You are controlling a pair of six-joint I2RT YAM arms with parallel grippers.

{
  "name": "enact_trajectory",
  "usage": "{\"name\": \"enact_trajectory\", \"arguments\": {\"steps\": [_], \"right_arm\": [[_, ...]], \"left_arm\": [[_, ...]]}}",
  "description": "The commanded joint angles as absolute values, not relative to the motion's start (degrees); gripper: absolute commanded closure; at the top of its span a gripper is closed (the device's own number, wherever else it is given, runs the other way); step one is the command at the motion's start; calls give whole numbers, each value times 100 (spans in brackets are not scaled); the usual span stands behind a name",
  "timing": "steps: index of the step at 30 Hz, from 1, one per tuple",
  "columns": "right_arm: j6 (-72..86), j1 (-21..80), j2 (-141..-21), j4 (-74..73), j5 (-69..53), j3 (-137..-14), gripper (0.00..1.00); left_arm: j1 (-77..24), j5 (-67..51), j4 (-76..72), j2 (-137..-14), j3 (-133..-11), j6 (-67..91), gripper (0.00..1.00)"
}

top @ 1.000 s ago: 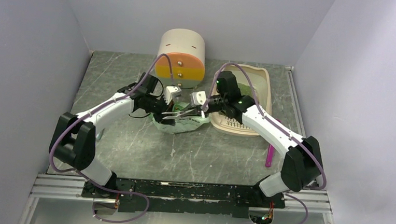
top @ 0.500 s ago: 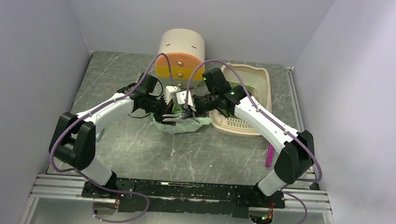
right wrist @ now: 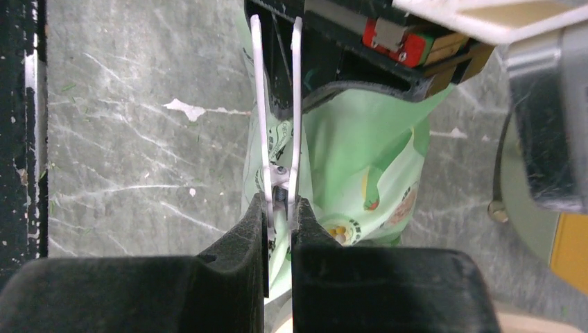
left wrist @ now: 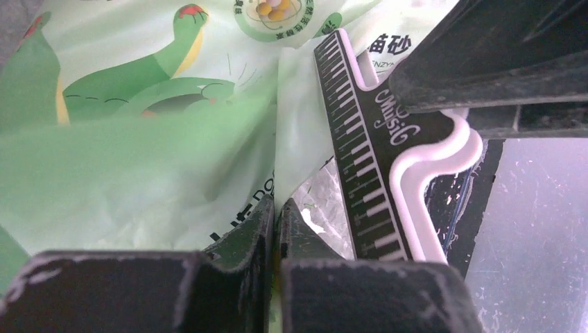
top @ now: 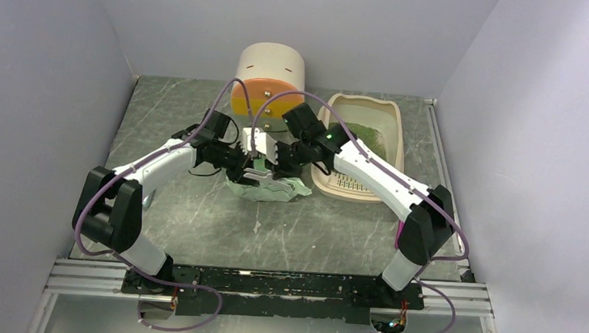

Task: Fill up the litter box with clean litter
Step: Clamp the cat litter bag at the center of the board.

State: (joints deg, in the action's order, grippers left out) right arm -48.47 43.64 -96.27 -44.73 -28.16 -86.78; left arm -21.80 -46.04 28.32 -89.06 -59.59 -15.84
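Note:
The beige litter box (top: 395,146) lies at the back right, with clean litter (top: 367,133) spread green in its far half. A green printed bag (top: 273,188) sits at the table's centre. My left gripper (top: 251,162) is shut on the bag's thin edge (left wrist: 229,173), pads (left wrist: 256,229) pressed together. My right gripper (top: 274,165) meets it from the right. It is shut on the handles of a black-and-white bag clip (right wrist: 279,198). The clip (left wrist: 388,159), printed with piano keys, lies against the bag's top. The bag's mouth is hidden.
A round beige-and-orange drawer unit (top: 270,76) stands at the back centre, just behind both grippers. A magenta scoop (top: 400,233) lies by the right arm's elbow, mostly hidden. Grey walls close in the left, back and right.
My right arm has turned and lowered the clip beside the left gripper at the bag's top, uncovering more of the litter. The left arm has barely moved.

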Motion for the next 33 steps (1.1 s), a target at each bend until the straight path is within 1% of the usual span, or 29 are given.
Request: {"name": "enact_trajectory", "arguments": {"steps": [1,7,12,15,22,27,32,33], "right_arm": [[-4486,4356,-9810,-5294,-1156,-8639,100],[-4146,4820,-9725,-5339,-661,-8476,100],[-3832,5005,-9649,-4889,-411,-7720,100],[-3738,5038,-9692,-4863,-371,-7423,100],[-3650,5288,-9917,-5288,124,-7561,100],[-3314,5422,-10104,-4779,409,-7429,100],[-3286,5421,-9927,-4399,461,-7092,87],[-3256,5426,-9865,-4305,487,-7064,79]], "left_arm": [[-1997,-4949,2438,-8762,-6031,-1591,95],[-1962,-4974,2339,-8860,-5940,-1550,95],[-1916,-5033,2328,-8819,-5779,-1471,95],[-1916,-4955,2294,-8723,-5586,-1450,95],[-1916,-4880,2365,-8664,-5427,-1531,95],[-1916,-4643,2402,-8508,-5387,-1500,95],[-1891,-4477,2414,-8336,-5245,-1478,95],[-1890,-4495,2426,-8347,-5220,-1489,95]]}}
